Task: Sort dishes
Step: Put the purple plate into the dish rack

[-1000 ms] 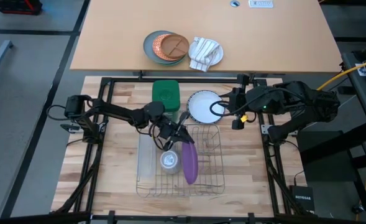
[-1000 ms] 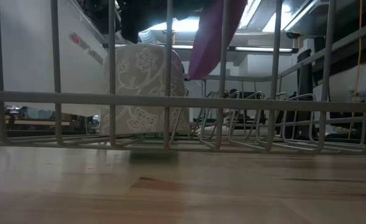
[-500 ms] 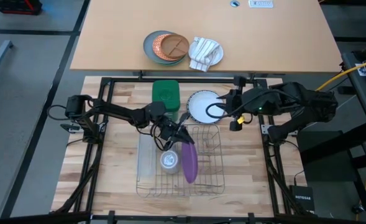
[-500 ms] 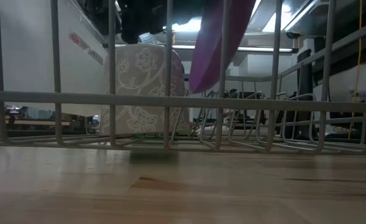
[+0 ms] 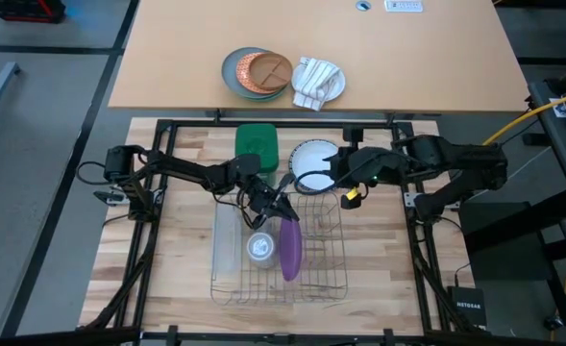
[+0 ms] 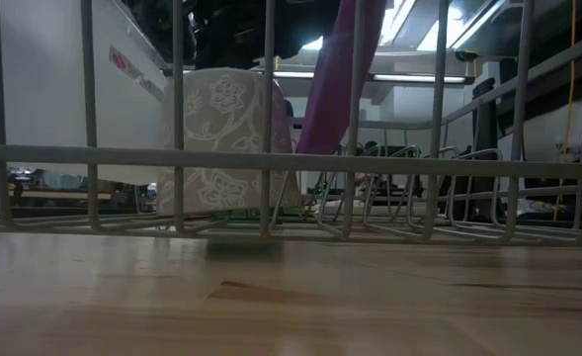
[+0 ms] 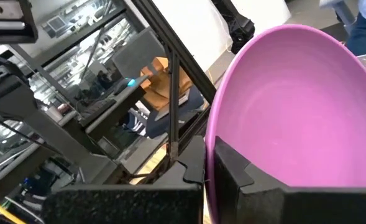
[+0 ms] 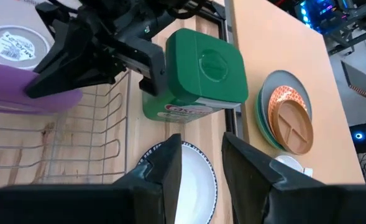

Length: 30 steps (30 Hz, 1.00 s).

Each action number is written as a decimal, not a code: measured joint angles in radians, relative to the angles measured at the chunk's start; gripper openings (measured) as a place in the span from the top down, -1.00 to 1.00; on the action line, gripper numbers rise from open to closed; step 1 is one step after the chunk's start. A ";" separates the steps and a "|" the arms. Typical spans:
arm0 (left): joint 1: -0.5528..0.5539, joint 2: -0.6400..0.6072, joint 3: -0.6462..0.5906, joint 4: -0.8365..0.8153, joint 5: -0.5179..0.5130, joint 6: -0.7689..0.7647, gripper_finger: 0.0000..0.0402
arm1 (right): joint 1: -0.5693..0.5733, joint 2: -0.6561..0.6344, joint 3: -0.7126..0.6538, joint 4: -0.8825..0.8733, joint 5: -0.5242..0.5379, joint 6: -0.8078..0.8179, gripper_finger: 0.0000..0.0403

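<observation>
The left pincer [image 5: 274, 205] is closed tight on the rim of the purple plate [image 5: 289, 247] and holds it on edge over the wire rack [image 5: 326, 252]. Compared with a second ago, this plate stands more upright and sits lower between the wires; in the low view its lower edge is now behind the front bar of the rack. I judge that the plate is almost seated in a slot, so the next step is probably to let it go.

The right pincer [image 5: 329, 173] has also moved: it has come across the counter [image 5: 177, 255] toward the left and now hangs well above the white plate with dark stripes on its rim [image 5: 310, 162], its fingers part open and empty. This plate lies flat on the counter, and it seems to be the next one for the rack.

I count two of the dishes here: one purple and one striped white. A third plain white plate lies on the far table under a towel. There is also one patterned cup [image 5: 260, 249] in the rack and one green box [image 5: 257, 144] beside the striped plate.
</observation>
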 joint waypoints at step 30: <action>-0.035 0.004 -0.005 -0.119 -0.088 -0.256 0.91 | 0.000 0.016 0.000 -0.005 -0.028 0.002 0.42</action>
